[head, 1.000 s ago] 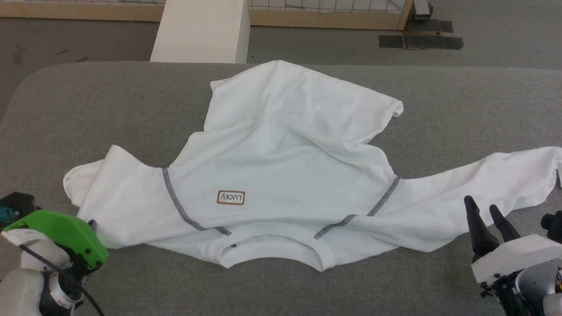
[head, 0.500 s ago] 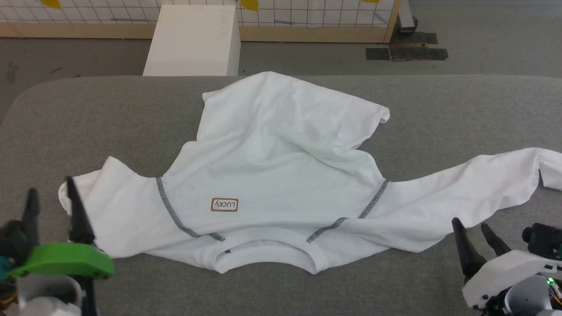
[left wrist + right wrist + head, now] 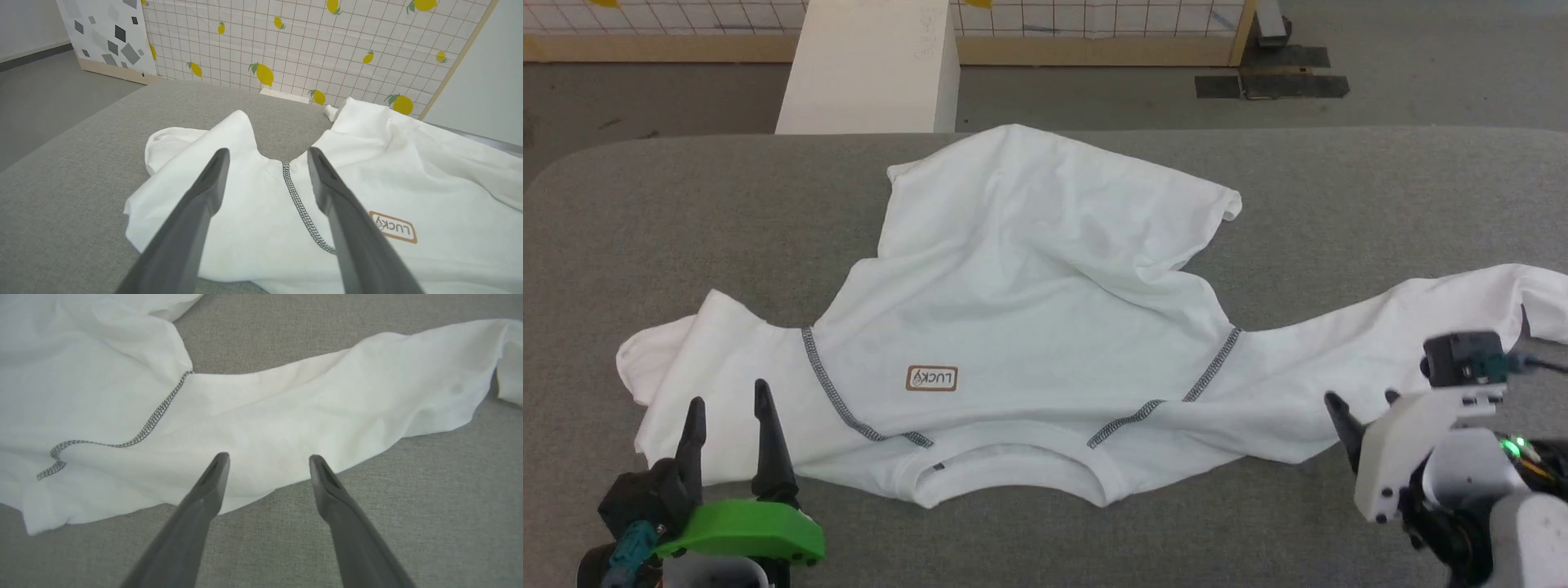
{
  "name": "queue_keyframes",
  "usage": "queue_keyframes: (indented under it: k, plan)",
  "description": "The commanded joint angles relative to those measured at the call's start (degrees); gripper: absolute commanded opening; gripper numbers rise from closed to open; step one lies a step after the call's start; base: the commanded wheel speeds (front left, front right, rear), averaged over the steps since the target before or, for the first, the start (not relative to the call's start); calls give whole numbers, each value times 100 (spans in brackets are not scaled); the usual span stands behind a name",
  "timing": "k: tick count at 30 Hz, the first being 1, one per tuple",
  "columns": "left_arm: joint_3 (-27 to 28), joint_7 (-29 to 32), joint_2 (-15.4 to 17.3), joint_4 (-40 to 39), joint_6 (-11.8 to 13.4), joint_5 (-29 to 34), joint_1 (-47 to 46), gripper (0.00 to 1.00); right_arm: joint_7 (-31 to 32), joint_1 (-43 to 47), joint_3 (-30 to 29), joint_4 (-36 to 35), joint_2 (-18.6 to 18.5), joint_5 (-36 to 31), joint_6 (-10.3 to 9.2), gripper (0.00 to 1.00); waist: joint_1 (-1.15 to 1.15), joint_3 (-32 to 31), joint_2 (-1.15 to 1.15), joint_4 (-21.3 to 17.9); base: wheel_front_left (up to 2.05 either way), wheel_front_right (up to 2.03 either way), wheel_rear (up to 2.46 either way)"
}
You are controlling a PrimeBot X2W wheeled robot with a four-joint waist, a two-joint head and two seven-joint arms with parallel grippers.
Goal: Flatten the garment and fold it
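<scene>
A: The garment is looking like thin, soft white cloth, matt and creasing loosely; its seams are showing as coarse grey zigzag stitching.

B: The table under it is wearing grey woven fabric, rough-grained and dull.

A: The left gripper is showing dark, smooth, matt fingers and a smooth green plastic cover.

B: The right gripper is carrying a pale hard shell, plastic by its look. The white box is appearing smooth and matt, and the frame beside it is looking like bare wood.
</scene>
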Motion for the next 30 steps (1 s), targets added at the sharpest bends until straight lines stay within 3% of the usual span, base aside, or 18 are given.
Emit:
queue_keyframes:
  k: [1,8,16,17,18,19,23,30]
  plan:
    - [46,-42,-28,-7,-60,70,-101,100,71,-393,44,140,0,-142,-8,100,0,130,0,-21,0,0,0]
    - [181,-44,-156,-20,-224,247,-428,100,587,-1774,496,1442,-227,-802,-8,100,0,556,0,129,0,0,0]
    - [260,-45,-325,106,-417,381,-647,100,1098,-2406,1127,2714,-649,-1030,-8,100,0,859,0,428,0,0,0]
    - [272,-45,-342,141,-444,394,-673,100,1208,-2453,1177,2820,-702,-994,-8,86,0,878,0,461,0,0,0]
    - [282,-45,-359,175,-471,407,-698,100,1276,-2500,1225,2878,-754,-955,-8,29,0,896,0,499,0,0,0]
    - [288,-45,-371,193,-488,412,-713,100,1304,-2531,1253,2897,-787,-927,-8,1,0,906,0,521,0,0,0]
    - [339,-45,-452,256,-563,462,-782,100,1238,-2816,1156,2897,-1027,-844,-8,0,0,962,0,644,0,0,0]
    - [405,-45,-554,345,-733,534,-883,100,642,-3472,343,2933,-1107,-1295,-8,0,0,1102,0,829,0,0,0]
